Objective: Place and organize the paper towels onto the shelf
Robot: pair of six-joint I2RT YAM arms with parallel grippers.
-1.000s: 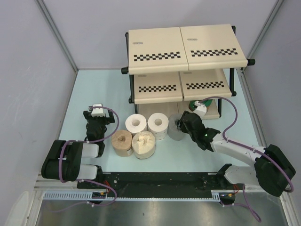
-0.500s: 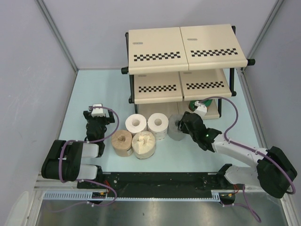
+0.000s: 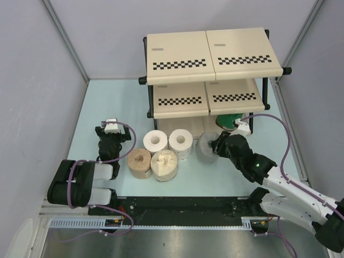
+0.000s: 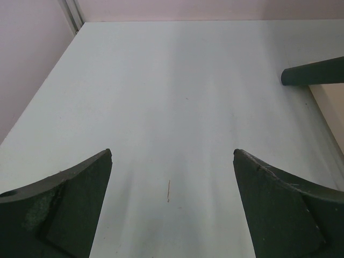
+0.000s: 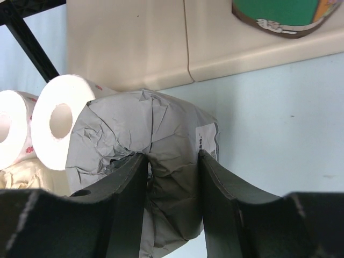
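Observation:
The shelf (image 3: 212, 54) stands at the back of the table. The green roll (image 3: 228, 119) lies on its bottom tier; it also shows in the right wrist view (image 5: 279, 13). Two white rolls (image 3: 155, 141) (image 3: 180, 140), the tan-brown roll (image 3: 139, 161) and the cream roll (image 3: 164, 164) stand grouped in front of the shelf. My right gripper (image 3: 217, 145) is shut on the grey roll (image 3: 206, 149), pinching its crumpled wrapper (image 5: 161, 156) from the right. My left gripper (image 3: 109, 134) is open and empty, left of the rolls.
The shelf's black frame tube (image 4: 312, 75) shows at the right of the left wrist view. Enclosure walls stand close on the left, right and back. Bare table (image 3: 113, 102) lies left of the shelf.
My right arm has swung to the right while holding the grey roll, which has shifted slightly to the right. The left arm has not moved.

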